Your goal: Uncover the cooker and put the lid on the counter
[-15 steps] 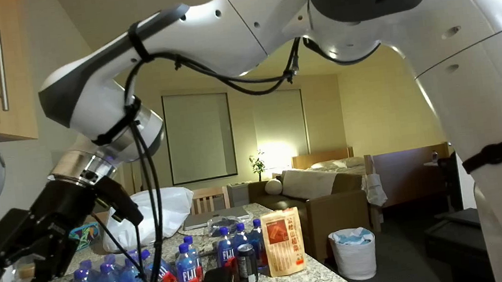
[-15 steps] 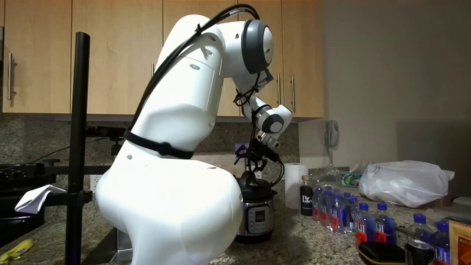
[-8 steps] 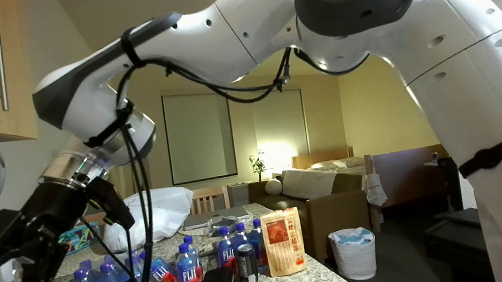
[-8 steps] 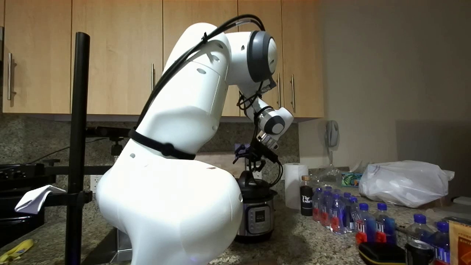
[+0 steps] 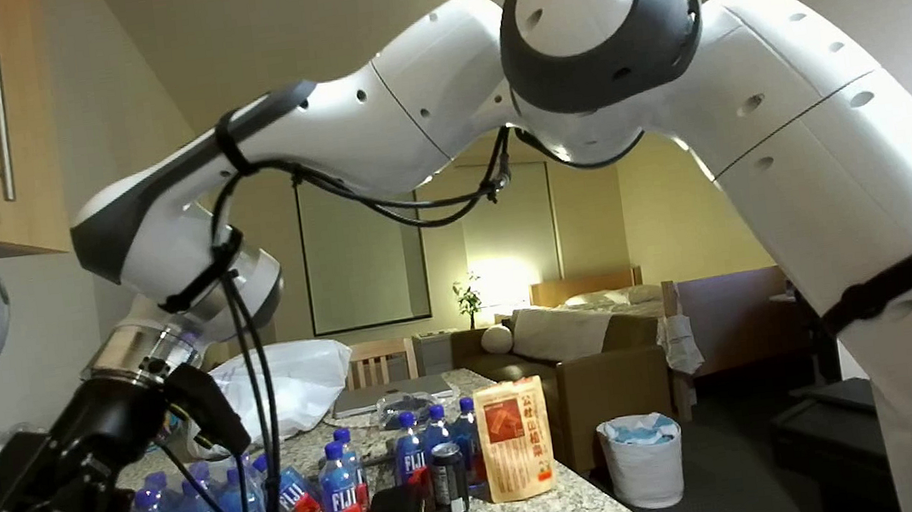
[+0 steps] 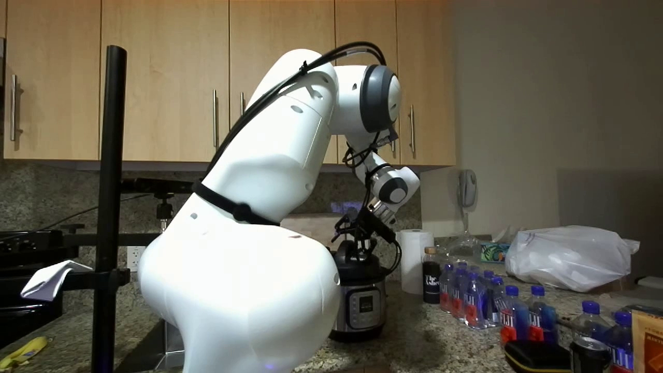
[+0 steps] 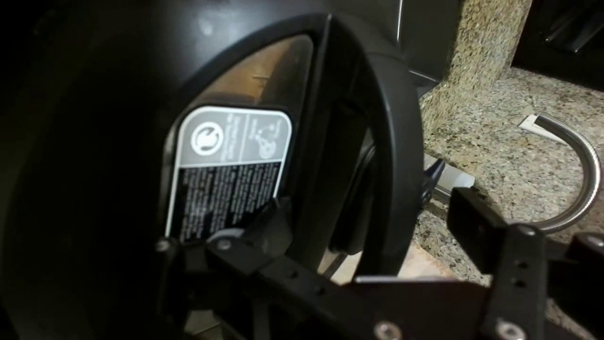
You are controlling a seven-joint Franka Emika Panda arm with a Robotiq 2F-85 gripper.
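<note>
In an exterior view, from left to right, we find the arm (image 6: 243,290) first, then the cooker (image 6: 365,310), which it partly masks, standing on the counter (image 6: 456,352). The lid (image 6: 357,271) sits on the cooker. In the wrist view, the gripper (image 7: 356,193) is spread, and the handle (image 7: 403,151) shows between its fingers (image 7: 476,231); we cannot confirm contact. We judge this to be alignment ahead of the grip.

Caution: should the lid be twist-locked, a straight pull may raise the whole cooker. Should we close on the handle with the fingertips alone, the lid may turn or slip free. Farther right, a loose cable (image 6: 400,254) hangs beside the gripper and may snag. Next stand the paper roll (image 6: 415,264), the dark bottle (image 6: 431,282) and a group of water bottles (image 6: 472,303); swinging the wide lid low toward that side may topple them.
</note>
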